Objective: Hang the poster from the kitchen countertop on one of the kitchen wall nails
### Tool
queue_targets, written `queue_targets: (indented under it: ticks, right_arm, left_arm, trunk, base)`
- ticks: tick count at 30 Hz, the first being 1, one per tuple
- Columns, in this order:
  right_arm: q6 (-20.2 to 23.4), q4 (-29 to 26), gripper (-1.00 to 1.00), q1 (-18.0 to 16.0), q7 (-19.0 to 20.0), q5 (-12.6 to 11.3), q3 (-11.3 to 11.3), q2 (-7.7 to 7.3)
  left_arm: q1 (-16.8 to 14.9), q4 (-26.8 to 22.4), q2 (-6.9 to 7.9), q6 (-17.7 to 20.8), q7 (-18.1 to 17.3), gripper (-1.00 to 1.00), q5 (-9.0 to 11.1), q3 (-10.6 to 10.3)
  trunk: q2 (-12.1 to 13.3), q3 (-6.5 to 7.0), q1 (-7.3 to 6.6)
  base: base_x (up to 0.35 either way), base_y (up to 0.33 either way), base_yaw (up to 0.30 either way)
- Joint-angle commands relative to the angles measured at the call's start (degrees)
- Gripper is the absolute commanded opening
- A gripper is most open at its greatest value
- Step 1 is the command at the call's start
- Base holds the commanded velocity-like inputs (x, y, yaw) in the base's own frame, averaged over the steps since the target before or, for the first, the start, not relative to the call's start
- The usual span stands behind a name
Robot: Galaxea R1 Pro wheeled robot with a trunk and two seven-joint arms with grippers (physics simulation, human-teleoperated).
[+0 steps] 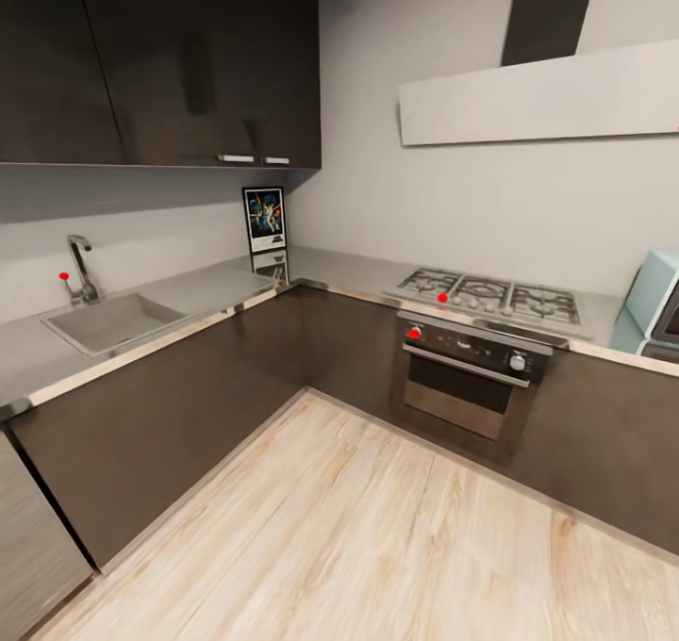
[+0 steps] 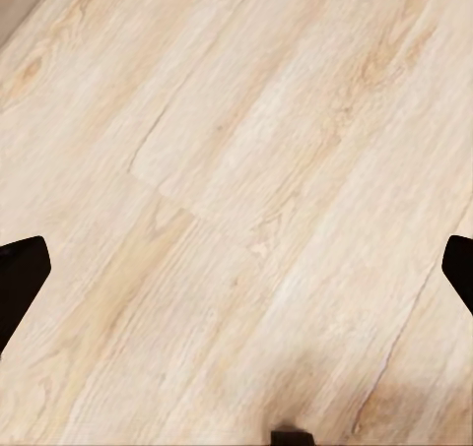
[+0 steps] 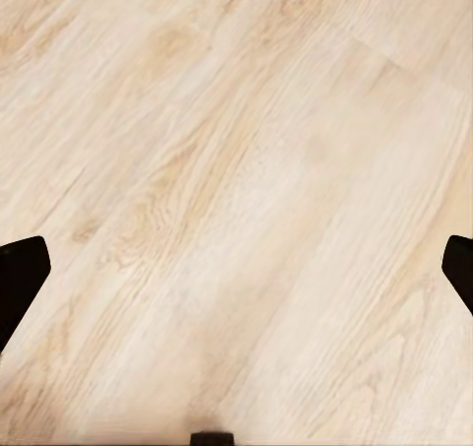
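Observation:
The poster (image 1: 264,218) stands upright in the far corner of the kitchen countertop (image 1: 203,287), leaning against the wall below the dark upper cabinets; its reflection lies on the glossy slab just under it. It has a black frame, white border and dark colourful artwork. My left gripper (image 2: 236,269) hangs over the pale wood floor, open, with one dark fingertip (image 2: 20,274) at each side edge of its wrist view. My right gripper (image 3: 236,269) is open over the floor as well, with nothing between its fingers (image 3: 20,274).
A sink (image 1: 108,322) with a tap (image 1: 81,269) sits in the left run of the counter. A gas hob (image 1: 490,297) and oven (image 1: 467,377) are on the right run, below a range hood (image 1: 538,99). A mint appliance (image 1: 653,306) stands at far right. Wood floor (image 1: 358,528) lies between.

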Motion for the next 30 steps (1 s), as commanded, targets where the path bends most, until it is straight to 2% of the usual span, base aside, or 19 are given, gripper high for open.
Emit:
queue_targets:
  ticks: [1, 30]
  right_arm:
    - [-0.2, 0.0, 1.00, 0.0, 0.0, 0.1, 0.1, -0.01]
    - [-0.2, 0.0, 1.00, 0.0, 0.0, 0.1, 0.2, -0.01]
  left_arm:
    - [0.0, -0.1, 0.00, -0.1, 0.0, 1.00, 0.0, 0.0]
    - [0.0, -0.1, 0.01, -0.1, 0.1, 1.00, -0.1, 0.0]
  trunk:
    - [0.0, -0.05, 0.03]
    - [0.0, -0.05, 0.03]
  base:
    - [0.297, 0.000, 0.000]
    - [0.330, 0.000, 0.000]
